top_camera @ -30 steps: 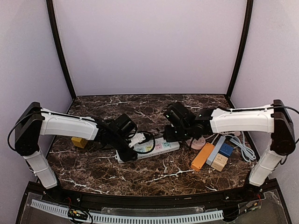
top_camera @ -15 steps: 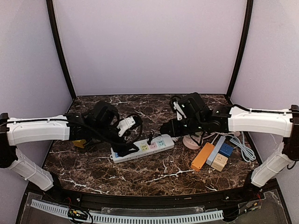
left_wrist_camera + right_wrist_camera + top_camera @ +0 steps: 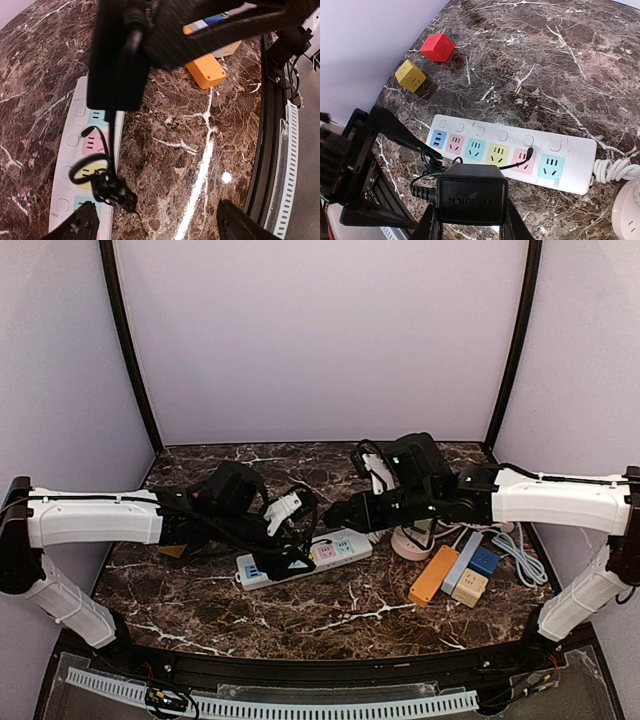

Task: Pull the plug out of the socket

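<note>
Right pincer [image 3: 471, 222] is clenched tight on the black plug [image 3: 471, 192], which is up in the air and out of the white power strip [image 3: 570, 167] (its thin black cord [image 3: 112, 192] trails down across the sockets). Seen from the right wrist, the plug sits at 6 o'clock from the strip, and a red cube [image 3: 437, 47] and a yellow cube [image 3: 410, 75] rest at 10 o'clock. Left pincer [image 3: 155, 225] is spread wide, holding nothing, just above the strip.
</note>
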